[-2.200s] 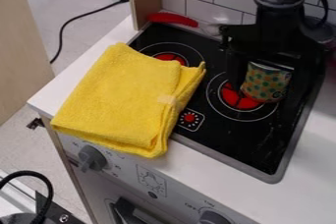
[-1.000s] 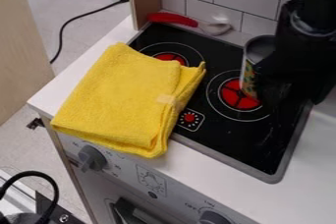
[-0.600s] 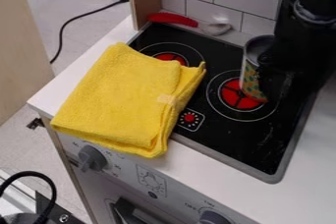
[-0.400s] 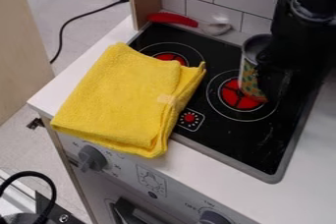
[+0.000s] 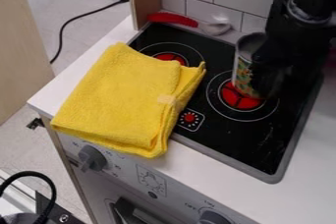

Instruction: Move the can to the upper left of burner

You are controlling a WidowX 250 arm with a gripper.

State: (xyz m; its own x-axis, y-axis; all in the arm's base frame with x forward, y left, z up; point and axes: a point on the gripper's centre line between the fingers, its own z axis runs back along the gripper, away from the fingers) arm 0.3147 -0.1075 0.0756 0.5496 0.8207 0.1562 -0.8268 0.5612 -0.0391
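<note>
The black gripper (image 5: 270, 73) is at the right of the stove, right up against the can, and its dark body covers the can's right side. The can (image 5: 242, 76) stands upright, patterned in green and orange with an open grey top, over the upper part of the right burner (image 5: 240, 101). That burner is red with white rings around it. Whether the gripper's grip is closed on the can is hidden.
A folded yellow towel (image 5: 125, 100) covers the left part of the black stove top (image 5: 256, 142) and part of the counter. Behind it, a red-handled utensil (image 5: 173, 19) lies along the tiled wall (image 5: 226, 2). Another red burner (image 5: 172, 59) shows beside the towel.
The can was standing upright at the burner's right 2.2 s ago; it is still upright, now with its open top showing. Over the last half second, can and gripper have shifted slightly left.
</note>
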